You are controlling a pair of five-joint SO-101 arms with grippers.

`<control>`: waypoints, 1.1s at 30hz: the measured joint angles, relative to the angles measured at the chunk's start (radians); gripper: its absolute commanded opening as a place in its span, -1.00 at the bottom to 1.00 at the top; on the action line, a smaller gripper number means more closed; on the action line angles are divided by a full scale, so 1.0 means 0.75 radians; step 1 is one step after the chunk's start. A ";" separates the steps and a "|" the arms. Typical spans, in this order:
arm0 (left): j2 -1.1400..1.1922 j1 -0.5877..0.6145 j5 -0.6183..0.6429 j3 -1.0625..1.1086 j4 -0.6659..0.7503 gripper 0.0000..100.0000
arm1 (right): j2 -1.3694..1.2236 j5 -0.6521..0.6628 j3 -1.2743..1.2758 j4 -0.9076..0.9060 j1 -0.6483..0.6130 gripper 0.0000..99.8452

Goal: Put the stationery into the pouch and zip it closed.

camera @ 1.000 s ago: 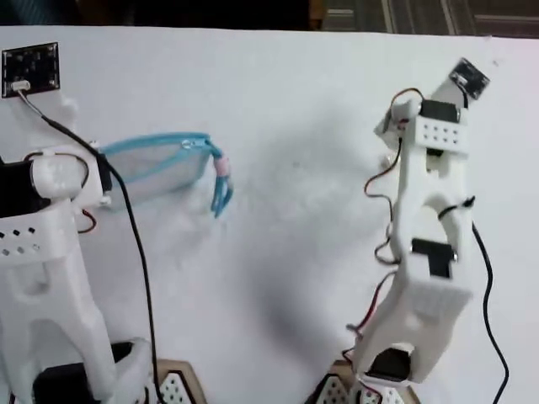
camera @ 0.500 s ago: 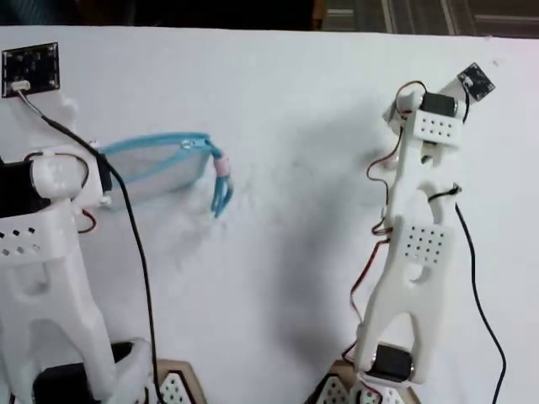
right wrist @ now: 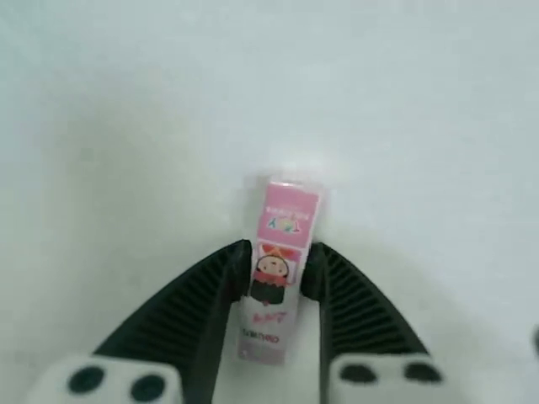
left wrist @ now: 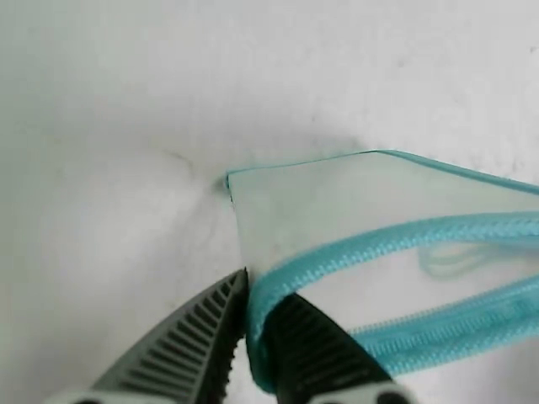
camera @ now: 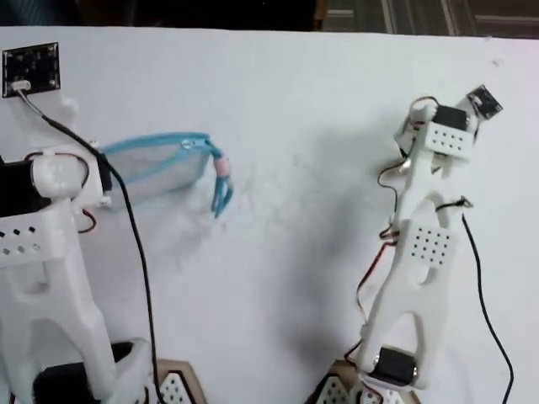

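Note:
A clear pouch [camera: 156,168] with a light-blue zipper lies at the left of the white table, a pink-and-blue pull [camera: 221,187] hanging at its right end. In the left wrist view my left gripper [left wrist: 246,284] is shut on the zipper edge of the pouch [left wrist: 337,210] near its corner. In the right wrist view a small pink-and-white stationery piece [right wrist: 285,210] stands between the fingers of my right gripper [right wrist: 276,257], which press on both its sides. The right arm [camera: 429,139] is at the table's right side and hides that piece from above.
A black circuit board [camera: 31,67] sits at the far left corner, and its black cable [camera: 135,252] runs down across the left arm. Both arm bases stand at the near edge. White table [camera: 295,101] lies between pouch and right arm.
The right arm has swung to the right and drawn back a little, its wrist turning. The left arm and the pouch have not moved.

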State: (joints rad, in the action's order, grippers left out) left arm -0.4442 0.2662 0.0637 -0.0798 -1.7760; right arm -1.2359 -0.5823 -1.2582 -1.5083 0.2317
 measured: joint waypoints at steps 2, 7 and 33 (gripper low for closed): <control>0.000 0.000 0.000 0.000 0.000 -0.96 | 0.008 0.051 -0.016 -0.033 0.002 -0.97; 0.000 0.000 0.000 0.000 0.000 -0.96 | 0.047 0.174 -0.106 -0.217 -0.014 -0.97; 0.000 0.000 0.000 0.000 0.000 -0.96 | 1.745 0.415 1.725 -0.262 -0.291 -0.97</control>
State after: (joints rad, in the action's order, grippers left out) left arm -0.4442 0.2662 0.0637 -0.0798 -1.7760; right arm 0.0729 -0.2708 0.0353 -1.7047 0.0138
